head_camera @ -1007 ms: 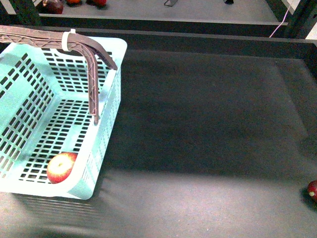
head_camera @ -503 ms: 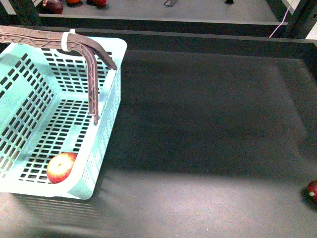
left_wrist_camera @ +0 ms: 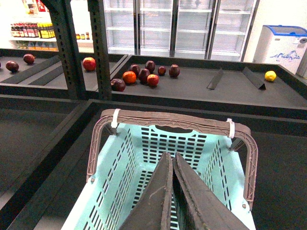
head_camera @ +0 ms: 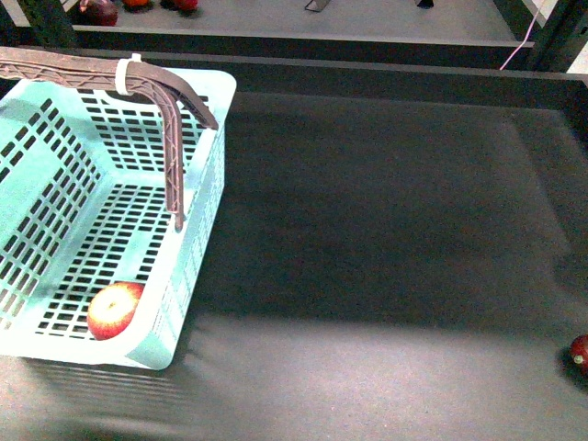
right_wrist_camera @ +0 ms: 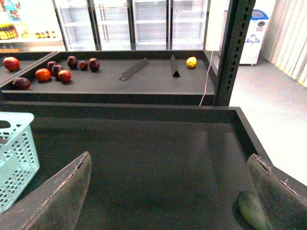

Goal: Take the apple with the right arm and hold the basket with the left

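Right gripper [right_wrist_camera: 168, 191]: jaws spread wide, nothing held, raised over bare dark shelf. Apple [head_camera: 114, 310] is seen in the front view inside the basket [head_camera: 197, 248], at its near corner, off toward the left arm's side, so a cross-reach is judged needed. Left gripper [left_wrist_camera: 171, 201]: fingers closed together, nothing gripped, poised above the basket interior, pointed toward the handle [left_wrist_camera: 172, 118], not touching it.

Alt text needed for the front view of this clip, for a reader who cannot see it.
A pale mint-blue basket with brown handles stands at the left of a dark shelf surface, with a red-and-yellow apple in its near corner. A darker red fruit lies at the right edge; neither arm shows.
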